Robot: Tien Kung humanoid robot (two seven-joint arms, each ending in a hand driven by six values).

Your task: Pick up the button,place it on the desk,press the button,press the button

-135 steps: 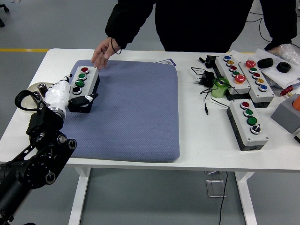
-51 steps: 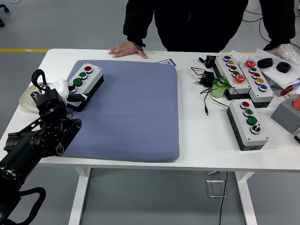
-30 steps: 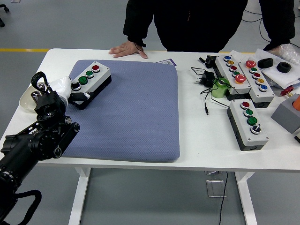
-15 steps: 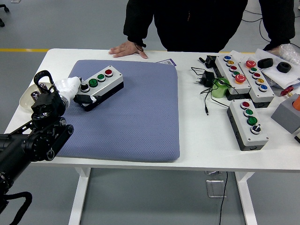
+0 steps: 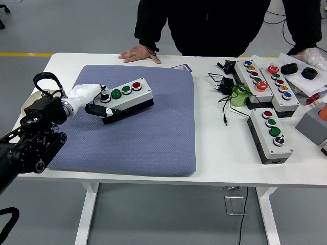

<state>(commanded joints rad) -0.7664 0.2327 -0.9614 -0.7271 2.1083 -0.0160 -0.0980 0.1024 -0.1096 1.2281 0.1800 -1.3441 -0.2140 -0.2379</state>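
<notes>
On the blue mat [image 5: 153,127], left hand [image 5: 94,102] pinching button box [image 5: 126,98]; carried further right.

Grey button box [image 5: 127,96] on the blue mat [image 5: 153,132]

A black-based box with four buttons in a row: black, green, green, red. It lies slantwise on the mat's upper left part, its black-button end gripped by the left hand [image 5: 94,99].

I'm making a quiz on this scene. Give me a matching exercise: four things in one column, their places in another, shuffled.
Things:
1. button box
2. left hand
3. person's hand
4. green cup

Places:
A. flat on the table's far edge
B. among cables, right of the mat
C. on the blue mat, held at one end
D. gripping the box's left end

Pairs: 1-C, 2-D, 3-A, 4-B
</notes>
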